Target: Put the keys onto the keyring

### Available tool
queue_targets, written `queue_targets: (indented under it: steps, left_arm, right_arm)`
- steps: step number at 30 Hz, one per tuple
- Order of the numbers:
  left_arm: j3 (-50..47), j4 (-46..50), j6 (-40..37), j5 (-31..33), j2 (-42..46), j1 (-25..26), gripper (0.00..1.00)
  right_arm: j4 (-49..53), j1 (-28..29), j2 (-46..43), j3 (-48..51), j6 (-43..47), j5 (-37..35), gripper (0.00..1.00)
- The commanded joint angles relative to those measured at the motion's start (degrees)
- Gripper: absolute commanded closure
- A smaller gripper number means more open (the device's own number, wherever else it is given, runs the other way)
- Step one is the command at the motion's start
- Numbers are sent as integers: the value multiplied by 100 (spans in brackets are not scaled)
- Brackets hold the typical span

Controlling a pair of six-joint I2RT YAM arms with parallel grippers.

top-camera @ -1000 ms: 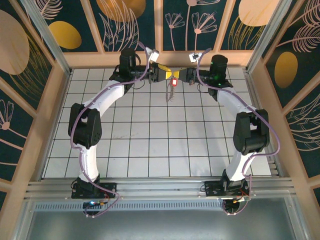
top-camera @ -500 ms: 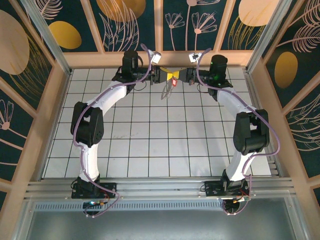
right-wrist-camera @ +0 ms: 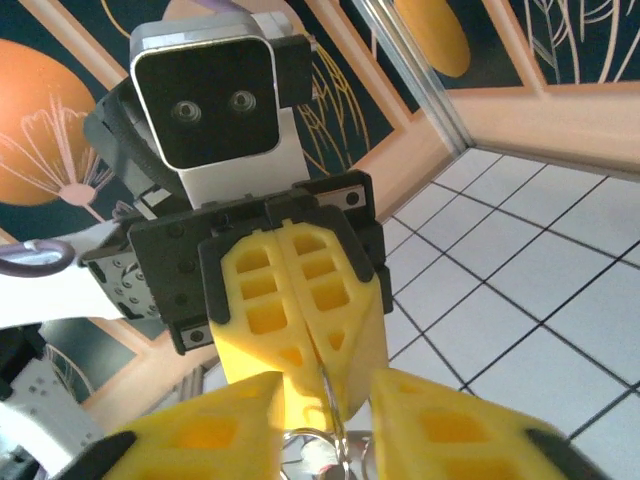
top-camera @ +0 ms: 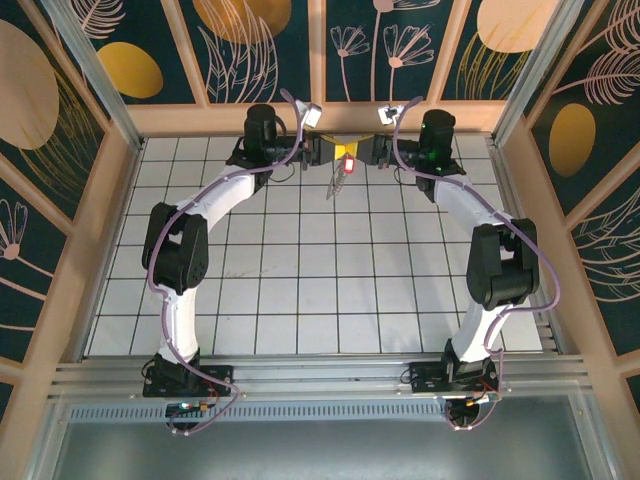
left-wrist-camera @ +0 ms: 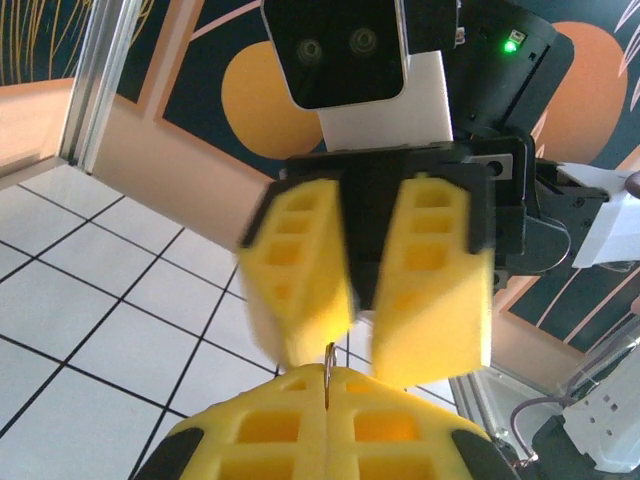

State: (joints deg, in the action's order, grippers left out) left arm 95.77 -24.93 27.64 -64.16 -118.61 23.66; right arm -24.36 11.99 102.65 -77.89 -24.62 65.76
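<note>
My left pincer [right-wrist-camera: 320, 370] is pressed together on the thin wire of the keyring [top-camera: 338, 185], which dangles below the two pincers at the far edge of the table [top-camera: 300, 280]. My right pincer [left-wrist-camera: 360, 335] faces it tip to tip with its fingers spread and the ring's thin wire between them. The key [top-camera: 350, 163] shows as a small red speck just beside the ring's top, close under the yellow tips. I can't tell from here whether it is already threaded or only resting against the wire. To do this step well, I'd keep the left grip firm and motionless so the ring doesn't swing. I'd back the right arm off slowly and straight, watching that the red head doesn't drop. There are no containers: ring and key hang over the table.
</note>
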Motion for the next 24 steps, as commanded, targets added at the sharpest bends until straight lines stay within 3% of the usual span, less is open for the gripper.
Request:
queue_targets:
  steps: [1, 10, 24]
  left_arm:
    - [-251, -957, 461, 15, 170, 51, 100]
    - [-876, -2297, 1420, 147, 527, 73, 100]
    - [-958, -2311, 1516, 261, 829, 246, 100]
  right_arm:
    - [-674, -118, -415, 354, -250, -111, 57]
    - [-1706, -270, -1051, 1496, -665, -142, 52]
    - [-2041, -57, -1305, 1802, -614, -264, 47]
